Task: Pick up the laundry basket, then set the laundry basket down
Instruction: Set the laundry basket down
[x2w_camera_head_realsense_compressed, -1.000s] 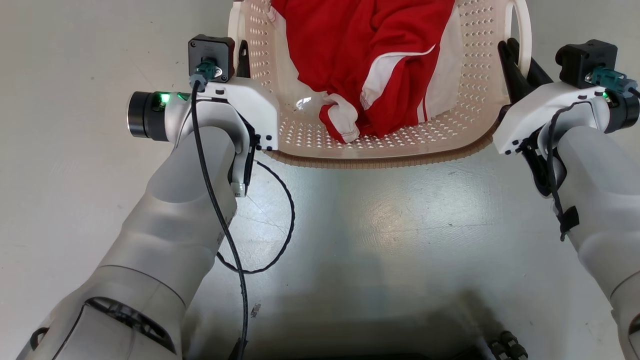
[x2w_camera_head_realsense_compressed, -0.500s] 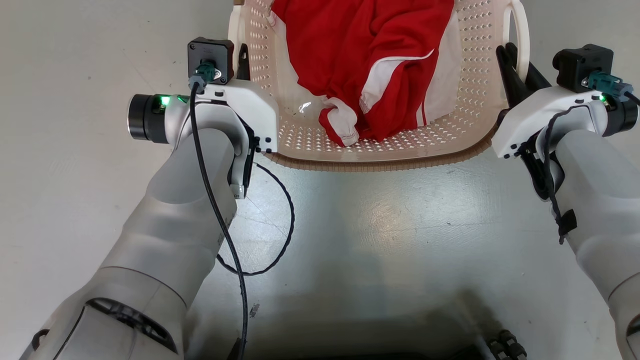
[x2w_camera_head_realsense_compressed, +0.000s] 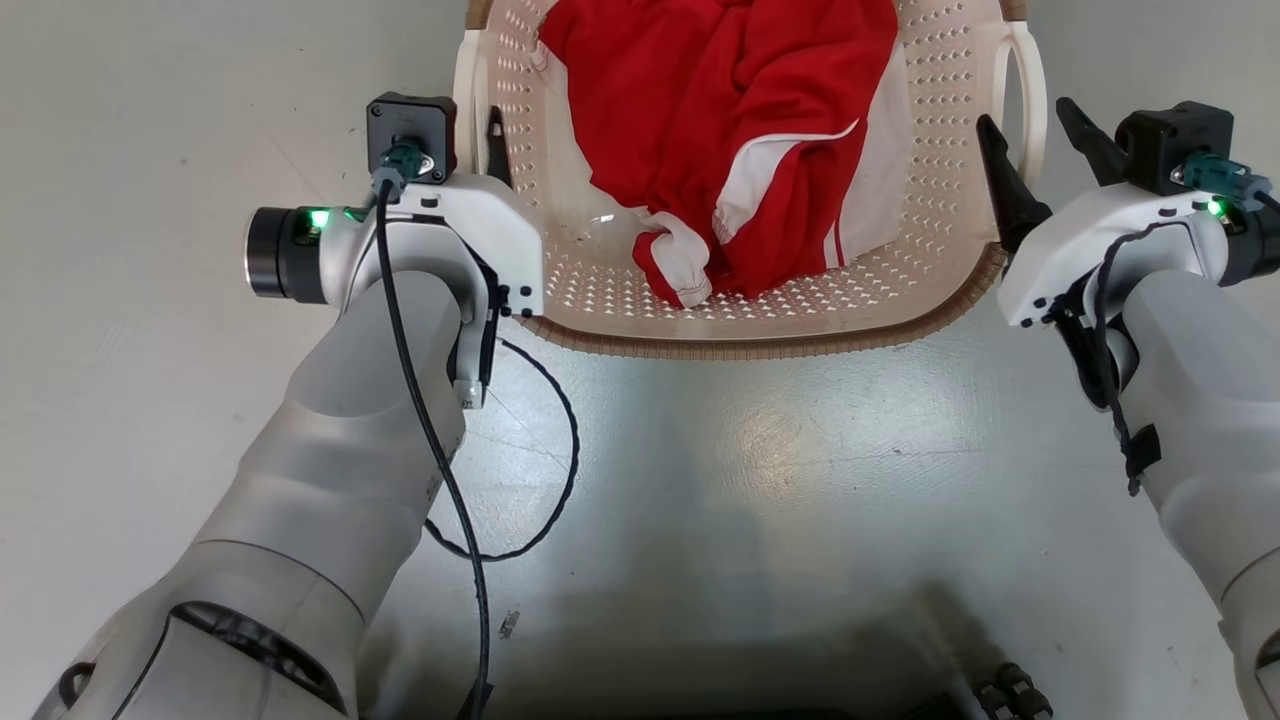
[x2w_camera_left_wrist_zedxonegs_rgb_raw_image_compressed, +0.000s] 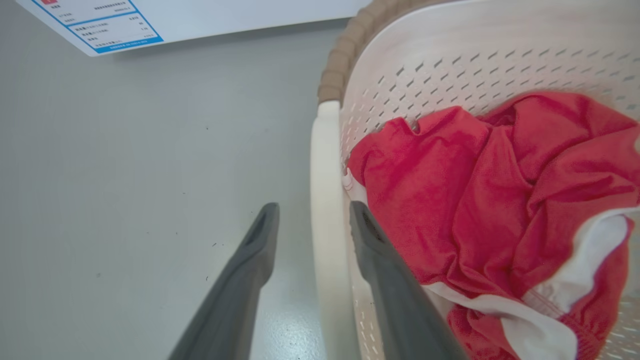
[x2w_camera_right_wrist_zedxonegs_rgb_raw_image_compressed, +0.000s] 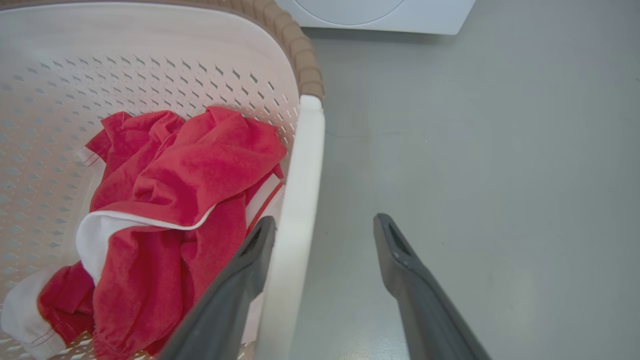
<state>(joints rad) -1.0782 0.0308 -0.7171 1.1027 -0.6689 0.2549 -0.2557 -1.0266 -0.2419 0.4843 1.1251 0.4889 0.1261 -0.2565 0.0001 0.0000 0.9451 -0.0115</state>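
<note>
The laundry basket (x2w_camera_head_realsense_compressed: 750, 345), cream with perforated walls and a brown woven-look rim, stands on the grey floor at the top of the head view. A red and white garment (x2w_camera_head_realsense_compressed: 730, 120) lies inside it. My left gripper (x2w_camera_head_realsense_compressed: 478, 125) is open astride the white left handle (x2w_camera_left_wrist_zedxonegs_rgb_raw_image_compressed: 325, 200), with a gap on either side of the handle. My right gripper (x2w_camera_head_realsense_compressed: 1025, 115) is open wide around the white right handle (x2w_camera_right_wrist_zedxonegs_rgb_raw_image_compressed: 300, 200); its inner finger sits close to the handle inside the basket (x2w_camera_right_wrist_zedxonegs_rgb_raw_image_compressed: 125, 75) and its outer finger stands well clear over the floor.
A white washing machine (x2w_camera_right_wrist_zedxonegs_rgb_raw_image_compressed: 375, 10) stands beyond the basket. A white panel with a blue-edged label (x2w_camera_left_wrist_zedxonegs_rgb_raw_image_compressed: 90, 25) shows at the top of the left wrist view. A black cable (x2w_camera_head_realsense_compressed: 560, 450) loops from my left arm. My dark base (x2w_camera_head_realsense_compressed: 800, 700) fills the bottom edge.
Both grippers were shut on the basket's handles and now stand open around them. The right fingers have spread far apart. The basket sits slightly lower in the head view.
</note>
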